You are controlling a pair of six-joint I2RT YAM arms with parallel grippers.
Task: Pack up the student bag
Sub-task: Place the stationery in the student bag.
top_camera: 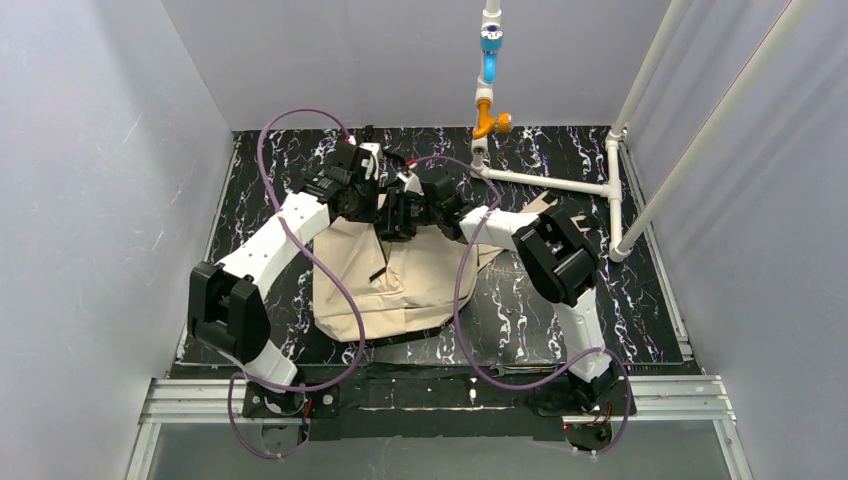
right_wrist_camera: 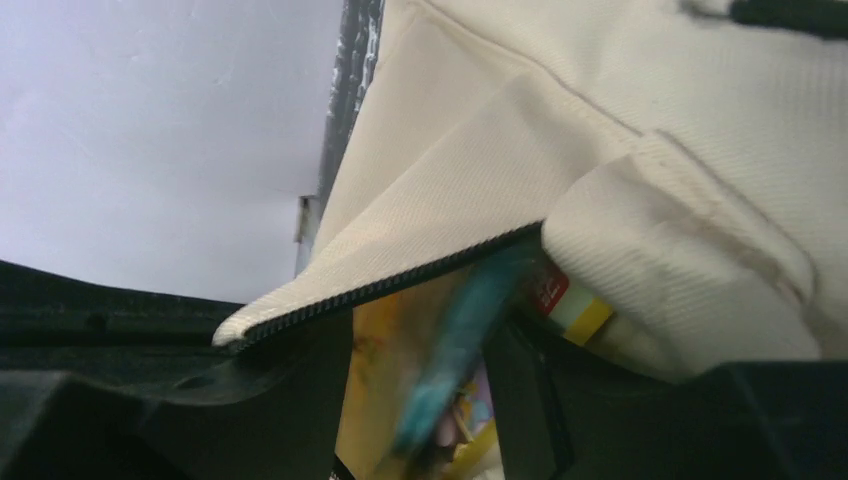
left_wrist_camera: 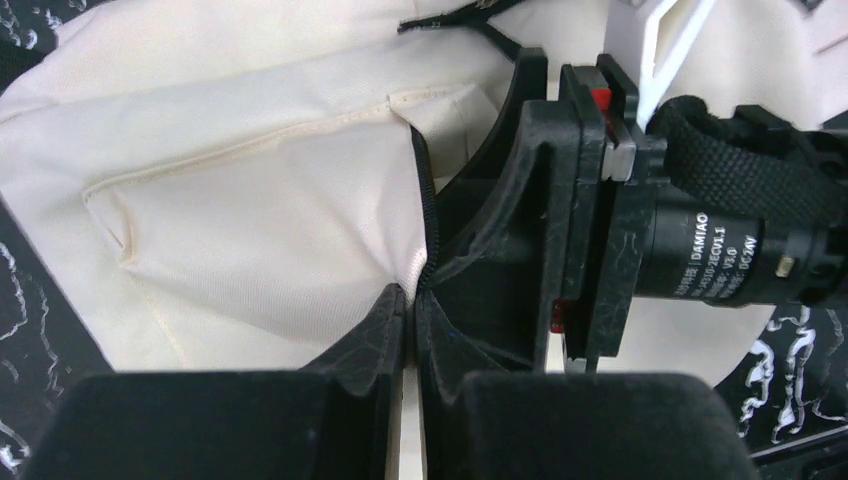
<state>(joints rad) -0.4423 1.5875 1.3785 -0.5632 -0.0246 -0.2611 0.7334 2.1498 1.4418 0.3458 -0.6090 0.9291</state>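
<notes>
The student bag [top_camera: 400, 290], a soft beige woven-fabric backpack with stitched seams and a black toothed zipper [left_wrist_camera: 428, 200], lies flat at the centre of the black, white-veined table [top_camera: 640, 300], its far edge directly under both sets of jaws. The left jaws are pressed fully together on the fabric lip beside the zipper. Just right of them, the cylindrical black motor housing [left_wrist_camera: 720, 260] reads "DAMIAO", with the smaller print below illegible. The right jaws stand partly apart at the bag's opening with a glossy yellow-and-teal book [right_wrist_camera: 400, 370] between them; the book is blurred, so contact cannot be confirmed.
</notes>
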